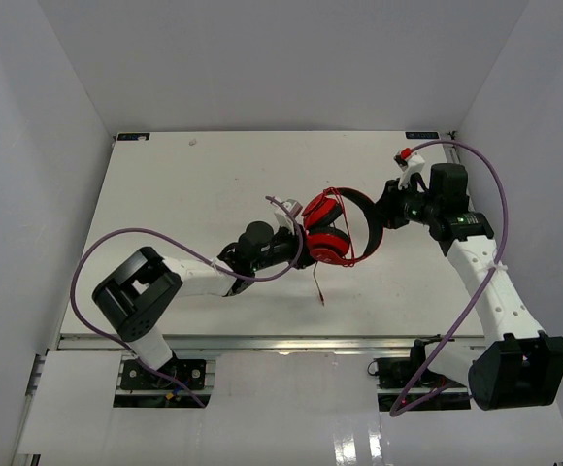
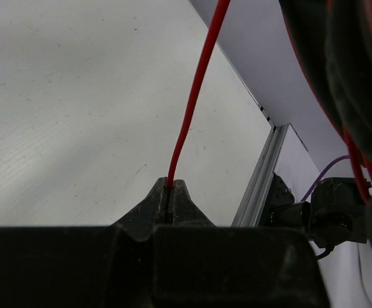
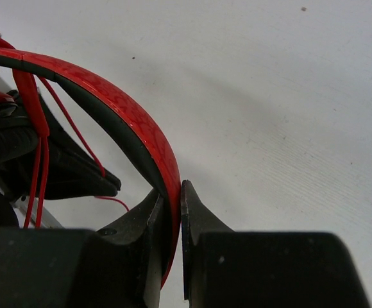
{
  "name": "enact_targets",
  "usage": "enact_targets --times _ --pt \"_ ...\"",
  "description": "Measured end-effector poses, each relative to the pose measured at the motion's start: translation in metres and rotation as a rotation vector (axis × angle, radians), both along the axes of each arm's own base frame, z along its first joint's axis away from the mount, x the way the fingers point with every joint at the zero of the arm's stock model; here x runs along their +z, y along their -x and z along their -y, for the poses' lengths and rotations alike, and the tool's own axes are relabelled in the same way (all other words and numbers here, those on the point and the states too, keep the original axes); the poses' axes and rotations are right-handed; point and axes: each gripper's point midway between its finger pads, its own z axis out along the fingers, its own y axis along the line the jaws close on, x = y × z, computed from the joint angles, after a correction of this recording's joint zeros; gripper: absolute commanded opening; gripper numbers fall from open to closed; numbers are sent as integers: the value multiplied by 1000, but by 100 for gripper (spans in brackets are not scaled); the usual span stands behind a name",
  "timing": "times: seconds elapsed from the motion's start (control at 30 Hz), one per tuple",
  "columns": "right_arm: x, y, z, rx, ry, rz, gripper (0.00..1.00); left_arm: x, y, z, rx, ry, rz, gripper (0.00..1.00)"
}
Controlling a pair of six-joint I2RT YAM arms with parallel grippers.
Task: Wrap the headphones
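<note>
Holding the headphones [image 1: 332, 231] above the counter [image 1: 165, 184] — right end effector [image 3: 175, 192] clamping tight on the red band [image 3: 122, 106], left end effector [image 2: 171, 185] pinching the thin cord [image 2: 195, 90], fully closed. Probably risking the cord slipping from that fine pinch under tension — or wound loops going slack.

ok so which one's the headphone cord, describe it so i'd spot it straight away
Above the white table, find the red over-ear headphones with black padding at its middle. Their thin red cord runs into the shut left gripper; it is far thinner than the thick purple robot cables.
</note>
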Motion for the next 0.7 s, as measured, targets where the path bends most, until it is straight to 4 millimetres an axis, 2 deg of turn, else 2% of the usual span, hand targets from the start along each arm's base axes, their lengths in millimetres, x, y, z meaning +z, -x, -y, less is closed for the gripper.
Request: enact_targets --times 0.13,0.37,0.7 --pt "-7 -8 7 -101 -6 -28 8 5 -2 -1 57 22 -43 0" --pt "0 -20 16 -207 -25 -3 8 27 -8 -7 137 81 -59 0" --pt "-12 -33 36 -356 23 -31 8 32 -7 -2 167 77 -88 0"
